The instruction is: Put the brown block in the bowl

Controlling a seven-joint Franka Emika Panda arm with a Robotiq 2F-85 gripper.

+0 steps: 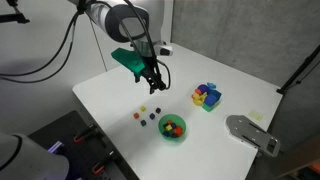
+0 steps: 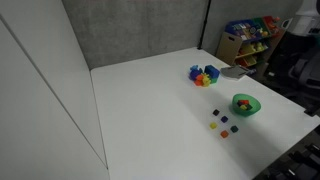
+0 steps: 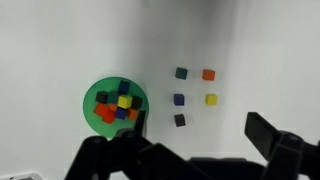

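Observation:
In the wrist view the brown block [image 3: 179, 120] is a tiny dark cube on the white table, just right of the green bowl [image 3: 90, 110]. The bowl holds several small coloured cubes. My gripper [image 3: 200, 135] is open and empty, well above the table, and its two dark fingers frame the block from above. In an exterior view the gripper [image 1: 152, 82] hangs above the table behind the bowl [image 1: 181, 134]. The bowl also shows in an exterior view [image 2: 253, 108] near the table's edge.
Loose tiny cubes lie near the brown one: dark teal [image 3: 181, 73], orange [image 3: 209, 74], blue [image 3: 179, 99], yellow [image 3: 211, 99]. A cluster of bigger blue, yellow and red blocks [image 1: 207, 96] stands behind the bowl. A grey device [image 1: 250, 133] lies at the table edge.

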